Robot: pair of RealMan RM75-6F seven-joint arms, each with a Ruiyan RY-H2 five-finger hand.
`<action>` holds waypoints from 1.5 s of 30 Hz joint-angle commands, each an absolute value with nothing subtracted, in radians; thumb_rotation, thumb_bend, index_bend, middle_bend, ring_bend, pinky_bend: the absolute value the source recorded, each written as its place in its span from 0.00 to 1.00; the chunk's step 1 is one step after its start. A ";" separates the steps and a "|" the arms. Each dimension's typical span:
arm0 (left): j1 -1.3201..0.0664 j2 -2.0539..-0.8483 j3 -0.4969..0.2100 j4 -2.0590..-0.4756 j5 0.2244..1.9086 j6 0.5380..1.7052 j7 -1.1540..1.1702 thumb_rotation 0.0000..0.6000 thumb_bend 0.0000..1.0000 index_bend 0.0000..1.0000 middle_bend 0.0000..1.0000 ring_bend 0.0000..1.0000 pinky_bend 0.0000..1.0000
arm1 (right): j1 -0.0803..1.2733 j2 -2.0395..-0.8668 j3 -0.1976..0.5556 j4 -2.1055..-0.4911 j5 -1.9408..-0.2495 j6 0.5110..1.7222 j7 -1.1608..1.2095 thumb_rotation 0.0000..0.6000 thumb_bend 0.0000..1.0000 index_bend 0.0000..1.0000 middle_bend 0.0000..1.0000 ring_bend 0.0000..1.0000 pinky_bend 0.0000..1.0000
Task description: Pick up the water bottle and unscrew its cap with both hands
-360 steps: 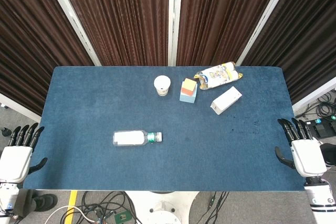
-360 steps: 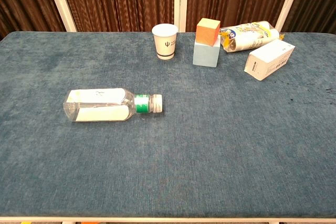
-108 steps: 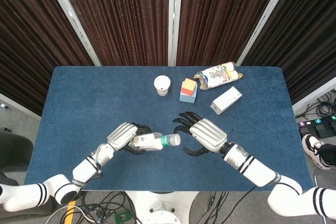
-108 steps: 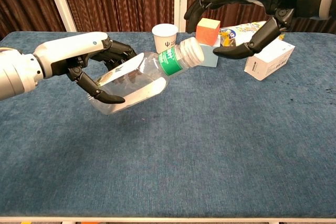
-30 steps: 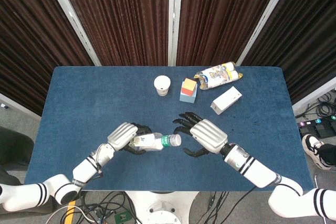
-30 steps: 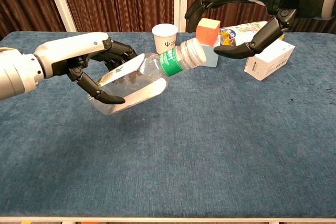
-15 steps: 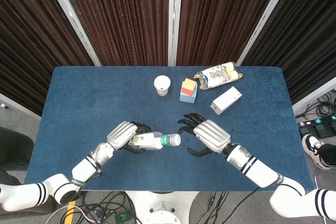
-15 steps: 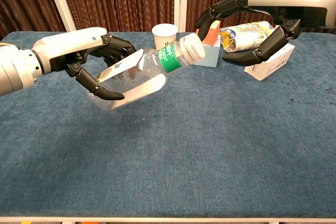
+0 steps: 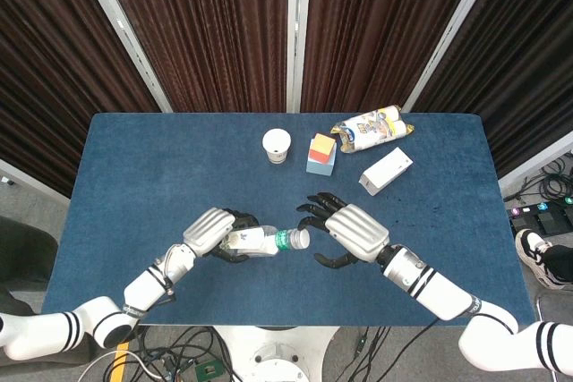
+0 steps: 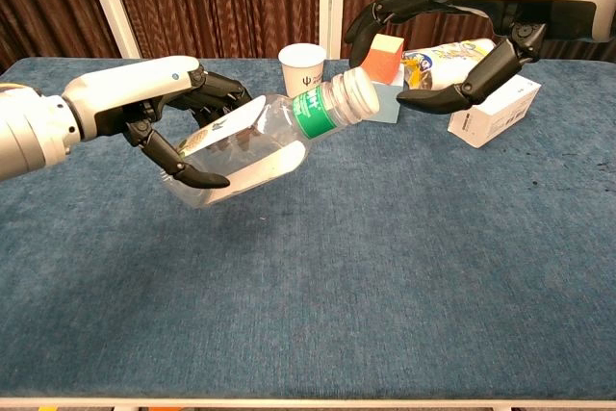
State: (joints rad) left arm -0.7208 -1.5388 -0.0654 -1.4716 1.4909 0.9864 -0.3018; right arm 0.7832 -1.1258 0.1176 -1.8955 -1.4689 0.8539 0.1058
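1. Chest view: left hand (image 10: 144,108) grips water bottle (image 10: 252,146) round its clear body, fingers (image 10: 217,93) curled over top, thumb underneath. Bottle is lifted off the table (image 10: 385,267), tilted, neck up and to the right.
2. Cap (image 10: 358,93) is white, seated on the neck above a green label band. No contact w/ right hand visible.
3. Right hand (image 10: 452,31) hovers just beside the cap, fingers spread and arched, thumb apart below; holds nothing.
4. Head view: same layout. Left hand (image 9: 208,232) wraps bottle (image 9: 260,241) at front-centre of table (image 9: 134,158); right hand (image 9: 345,232) sits near the cap (image 9: 303,238), small gap between.
5. Far side of table, well apart from hands: paper cup (image 9: 277,145), orange block on pale blue block (image 9: 320,154), snack bag (image 9: 372,127), white carton (image 9: 386,171).
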 commanded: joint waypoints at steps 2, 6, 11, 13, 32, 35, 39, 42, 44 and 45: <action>-0.720 -1.539 -0.065 -1.469 1.490 0.985 -0.304 1.00 0.34 0.56 0.58 0.44 0.42 | 0.784 -1.124 0.118 -1.901 -1.475 0.856 0.108 0.86 0.31 0.28 0.12 0.00 0.00; -0.720 -1.539 -0.064 -1.468 1.491 0.985 -0.306 1.00 0.34 0.56 0.58 0.44 0.42 | 0.782 -1.124 0.118 -1.905 -1.485 0.865 0.110 0.86 0.31 0.28 0.12 0.00 0.00; -0.717 -1.535 -0.063 -1.474 1.498 0.996 -0.309 1.00 0.34 0.56 0.58 0.44 0.42 | 0.775 -1.127 0.120 -1.890 -1.469 0.874 0.110 0.86 0.31 0.28 0.12 0.00 0.00; -0.716 -1.532 -0.064 -1.477 1.501 1.000 -0.310 1.00 0.34 0.56 0.58 0.44 0.42 | 0.773 -1.128 0.120 -1.883 -1.458 0.872 0.110 0.86 0.31 0.28 0.12 0.00 0.00; -0.721 -1.535 -0.067 -1.474 1.491 0.987 -0.303 1.00 0.34 0.56 0.58 0.44 0.42 | 0.776 -1.125 0.115 -1.887 -1.473 0.863 0.118 0.86 0.31 0.28 0.12 0.00 0.00; -0.722 -1.537 -0.067 -1.472 1.490 0.985 -0.302 1.00 0.34 0.56 0.58 0.44 0.42 | 0.778 -1.125 0.116 -1.890 -1.477 0.862 0.119 0.86 0.31 0.28 0.12 0.00 0.00; -0.721 -1.538 -0.066 -1.471 1.489 0.985 -0.303 1.00 0.34 0.56 0.57 0.44 0.42 | 0.780 -1.125 0.116 -1.895 -1.485 0.863 0.122 0.86 0.31 0.28 0.12 0.00 0.00; -0.720 -1.537 -0.066 -1.470 1.489 0.985 -0.305 1.00 0.34 0.56 0.57 0.44 0.42 | 0.777 -1.124 0.116 -1.895 -1.491 0.871 0.122 0.86 0.31 0.28 0.12 0.00 0.00; -0.720 -1.537 -0.066 -1.470 1.491 0.987 -0.306 1.00 0.34 0.56 0.57 0.44 0.42 | 0.774 -1.124 0.117 -1.891 -1.487 0.878 0.125 0.85 0.31 0.28 0.12 0.00 0.00; -0.719 -1.536 -0.065 -1.471 1.492 0.989 -0.307 1.00 0.34 0.56 0.58 0.44 0.42 | 0.772 -1.124 0.118 -1.888 -1.484 0.880 0.125 0.86 0.31 0.28 0.12 0.00 0.00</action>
